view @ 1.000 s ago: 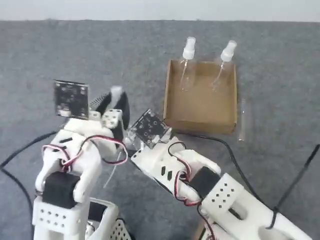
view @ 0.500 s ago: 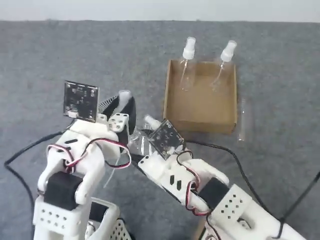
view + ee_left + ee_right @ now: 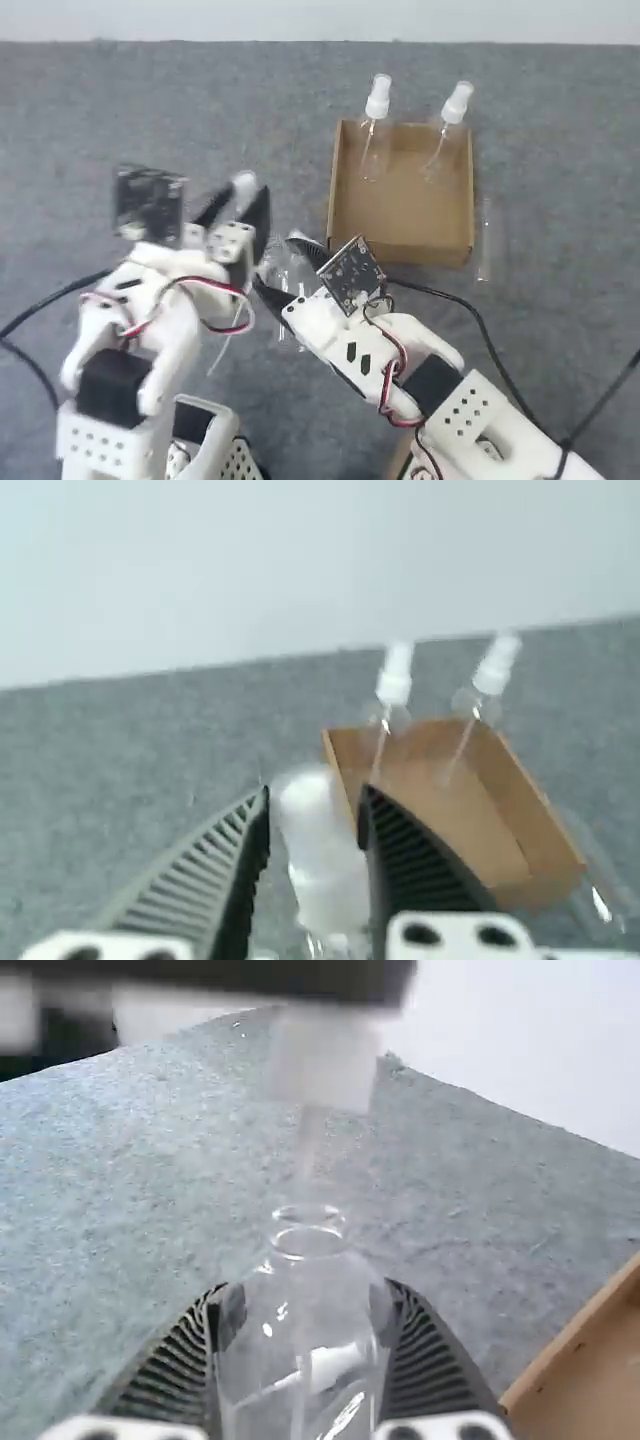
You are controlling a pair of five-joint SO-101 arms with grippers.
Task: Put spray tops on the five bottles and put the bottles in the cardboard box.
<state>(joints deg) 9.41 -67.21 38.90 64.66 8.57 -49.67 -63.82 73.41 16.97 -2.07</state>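
Observation:
My left gripper [image 3: 241,203] is opening around a white spray top [image 3: 243,183], upright left of the cardboard box [image 3: 400,249]. In the left wrist view the spray top [image 3: 315,830] sits between the black fingers [image 3: 238,860]. My right gripper [image 3: 276,277] is shut on a clear, uncapped bottle [image 3: 287,262] just below the spray top. In the right wrist view the spray top [image 3: 322,1055] hangs above the bottle [image 3: 300,1300], with its thin tube pointing at the open mouth. Two bottles with spray tops [image 3: 377,102] [image 3: 457,104] stand at the box's far wall.
Another clear bottle [image 3: 485,242] lies on the grey mat right of the box. The box [image 3: 485,800] is to the right of the left gripper, and its corner [image 3: 590,1360] is close beside the right gripper. Black cables trail over the mat near both arm bases.
My right arm has turned a little, with the bottle under the spray top. My left arm has shifted a little and its gripper is opening around the spray top.

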